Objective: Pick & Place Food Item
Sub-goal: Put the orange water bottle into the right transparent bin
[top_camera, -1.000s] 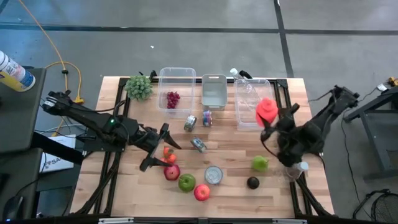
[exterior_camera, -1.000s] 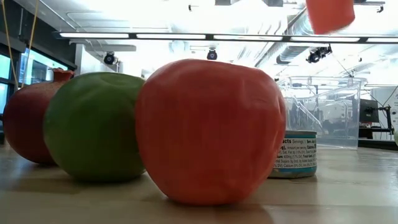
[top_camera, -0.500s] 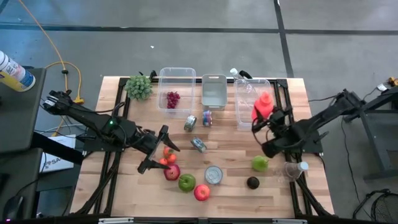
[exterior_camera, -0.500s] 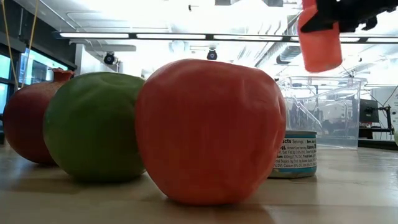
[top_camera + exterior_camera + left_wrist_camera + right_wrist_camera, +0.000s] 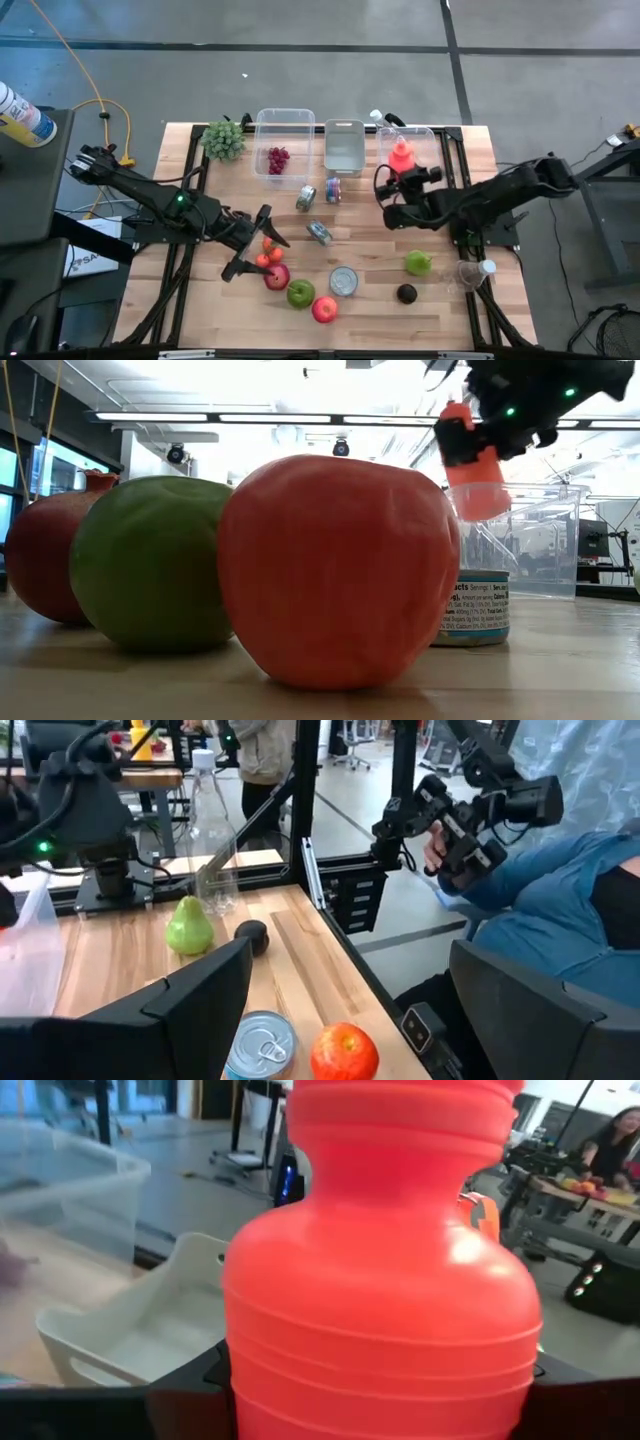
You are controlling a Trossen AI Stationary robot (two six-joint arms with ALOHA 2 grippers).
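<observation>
Overhead view. Table fills frame centre. Along its upper edge, left to right: green plant, bin w/ small grape cluster, tray, 2nd bin at upper right. Bottle sits above that 2nd bin's left part, held by right gripper; right arm comes in from frame right. Below tray, 3 small cans near centre. Left gripper, fingers apart, left of centre, tomatoes between its fingers. Lower centre: pomegranate, then two apples to its lower right; can just right of them. Lower right: pear, avocado below it, plastic bottle at table's right edge.
</observation>
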